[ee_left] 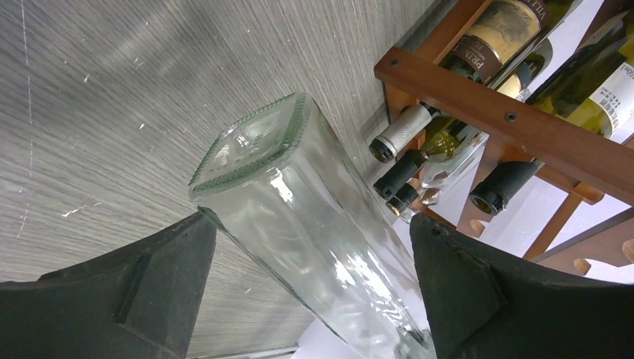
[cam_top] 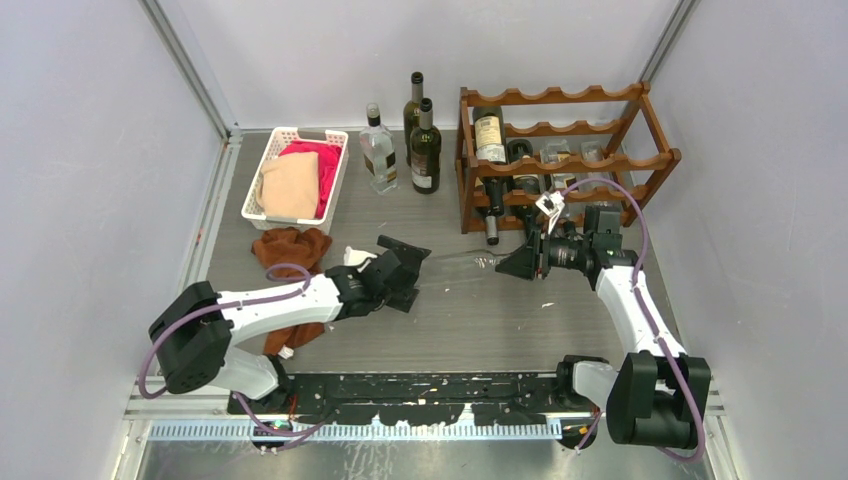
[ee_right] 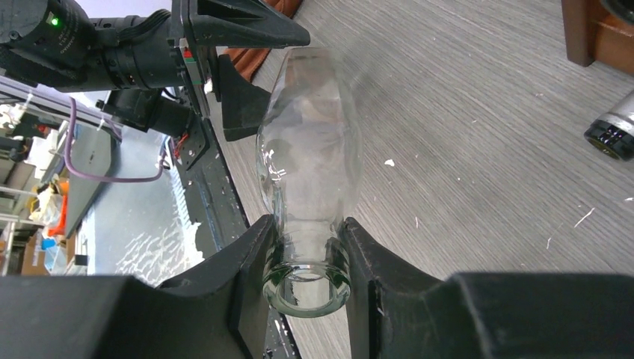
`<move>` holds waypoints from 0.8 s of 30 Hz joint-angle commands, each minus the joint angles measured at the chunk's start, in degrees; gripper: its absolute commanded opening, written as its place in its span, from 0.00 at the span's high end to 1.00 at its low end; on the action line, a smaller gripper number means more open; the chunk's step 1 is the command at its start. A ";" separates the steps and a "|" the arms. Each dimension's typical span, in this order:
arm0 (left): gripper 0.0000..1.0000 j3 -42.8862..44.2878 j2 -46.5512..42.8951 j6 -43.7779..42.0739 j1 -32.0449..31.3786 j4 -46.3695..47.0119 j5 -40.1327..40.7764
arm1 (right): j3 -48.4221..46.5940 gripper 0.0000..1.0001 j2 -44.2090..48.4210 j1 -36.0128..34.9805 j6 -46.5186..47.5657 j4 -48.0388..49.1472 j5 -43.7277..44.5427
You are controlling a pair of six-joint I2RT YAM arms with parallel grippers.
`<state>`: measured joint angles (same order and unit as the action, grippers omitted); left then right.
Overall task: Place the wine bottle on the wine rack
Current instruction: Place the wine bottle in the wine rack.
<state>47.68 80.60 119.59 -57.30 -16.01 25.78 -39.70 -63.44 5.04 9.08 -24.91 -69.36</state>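
A clear glass wine bottle [cam_top: 462, 264] hangs level above the table between my two grippers. My right gripper [cam_top: 522, 262] is shut on its neck; in the right wrist view both fingers press the neck just behind the rim [ee_right: 306, 233]. My left gripper [cam_top: 408, 266] is open around the bottle's square base end [ee_left: 299, 202]. Its left finger stands clear of the glass and its right finger is close beside it. The reddish-brown wine rack [cam_top: 565, 160] stands at the back right, beyond the right gripper, with several bottles lying in it [ee_left: 493, 105].
A white slotted basket [cam_top: 262, 170] holding pink and tan cloths sits at the back left. Three upright bottles [cam_top: 425, 150] stand between the basket and the rack. A brown cloth [cam_top: 290, 248] lies beside my left arm.
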 commanded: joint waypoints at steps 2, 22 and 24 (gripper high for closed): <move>0.00 2.85 1.35 21.40 0.61 4.67 0.85 | -0.16 0.99 2.80 -0.53 1.67 2.32 -6.59; 0.08 4.50 1.14 19.48 2.25 22.25 4.81 | -9.53 0.99 5.37 -4.87 31.50 -26.09 -5.28; 0.11 4.68 -0.73 16.64 2.37 22.94 5.71 | -14.21 0.99 4.79 -5.04 41.19 -36.41 -4.38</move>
<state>50.24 85.76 119.63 -56.03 -2.33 25.93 -44.36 -59.40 1.85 30.94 -38.54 -66.94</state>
